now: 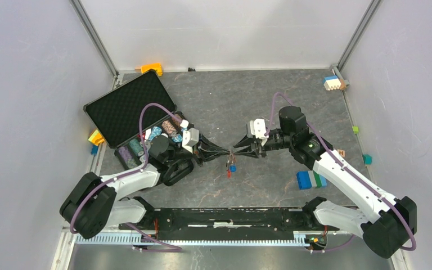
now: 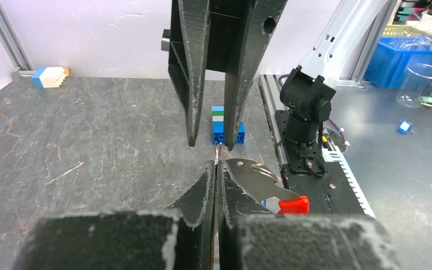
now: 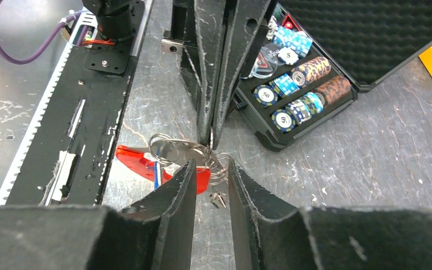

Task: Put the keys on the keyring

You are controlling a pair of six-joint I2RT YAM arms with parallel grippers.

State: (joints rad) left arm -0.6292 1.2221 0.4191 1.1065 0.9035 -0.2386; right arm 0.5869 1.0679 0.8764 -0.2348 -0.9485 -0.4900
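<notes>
Grey stone-look worktop (image 1: 219, 101) in a white-walled booth: two claws meet tip to tip at ctr over the keyring (image 3: 174, 151).
The left claw (image 1: 223, 151) is pinched shut on the keyring's silver end; the right claw (image 1: 239, 152), narrow gap, straddles the small rings w/o clamping. The keys (image 1: 232, 167), red & blue heads, sit just beside the tips; can't tell if threaded. Probably best: hold left as a steady anchor, right nips one key only & feeds it slowly, no sideways tug.

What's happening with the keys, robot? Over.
Left gripper shut on keyring. Right gripper open around its rings. Keys bunched right there. Nothing in the way.
</notes>
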